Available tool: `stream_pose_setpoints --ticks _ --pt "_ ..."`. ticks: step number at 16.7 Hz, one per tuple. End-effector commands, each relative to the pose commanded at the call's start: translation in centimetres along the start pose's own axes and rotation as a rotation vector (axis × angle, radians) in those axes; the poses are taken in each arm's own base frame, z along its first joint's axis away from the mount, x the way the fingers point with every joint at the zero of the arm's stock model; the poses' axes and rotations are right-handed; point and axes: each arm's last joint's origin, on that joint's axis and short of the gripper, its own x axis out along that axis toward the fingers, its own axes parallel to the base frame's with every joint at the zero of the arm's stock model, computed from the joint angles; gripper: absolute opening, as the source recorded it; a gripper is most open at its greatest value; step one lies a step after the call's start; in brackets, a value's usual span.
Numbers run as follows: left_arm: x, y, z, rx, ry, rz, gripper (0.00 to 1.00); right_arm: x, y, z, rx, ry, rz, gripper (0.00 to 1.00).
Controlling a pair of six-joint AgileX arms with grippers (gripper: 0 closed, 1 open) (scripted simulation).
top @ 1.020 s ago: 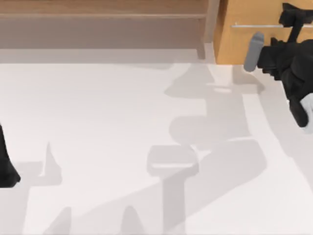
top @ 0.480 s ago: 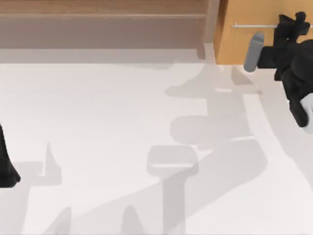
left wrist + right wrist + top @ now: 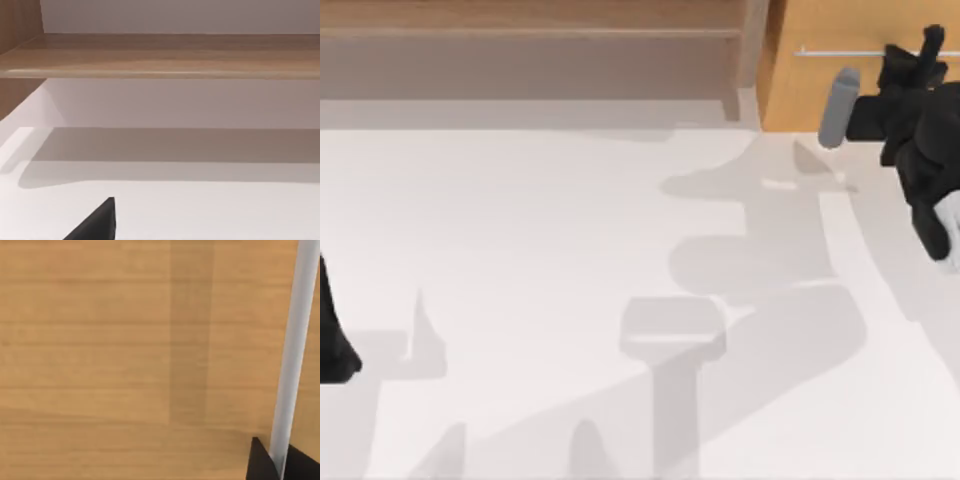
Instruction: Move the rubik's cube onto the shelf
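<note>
Your right gripper [image 3: 918, 55] is closing its jaws around the drawer's silver handle [image 3: 292, 355], presumably to expose the cube, which is nowhere on the table [image 3: 520, 250]. The shelf [image 3: 530, 30] is standing beside the drawer cabinet [image 3: 810, 90]. Your left arm [image 3: 332, 335] is parked at the table's left edge; its jaw state cannot be told.

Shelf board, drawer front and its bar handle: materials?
Shelf: light brown wood look, matte, long grain streaks along the board. Drawer front: warmer orange-tan wood look, horizontal grain, smooth. Bar handle: pale silver, probably metal, with an even sheen; the right gripper sits at it.
</note>
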Motion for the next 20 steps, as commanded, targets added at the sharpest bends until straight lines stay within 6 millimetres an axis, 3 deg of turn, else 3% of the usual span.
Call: stream_pose_setpoints --ticks 6,14,20 --pt "0.0 0.0 0.0 0.000 0.000 0.000 1.00 -0.4 -0.1 0.3 0.001 -0.007 -0.002 0.00" --pt "0.0 0.0 0.0 0.000 0.000 0.000 1.00 -6.3 0.1 0.1 0.002 -0.002 0.007 0.00" --pt "0.0 0.0 0.0 0.000 0.000 0.000 1.00 -6.7 0.1 0.2 0.001 -0.007 0.005 0.00"
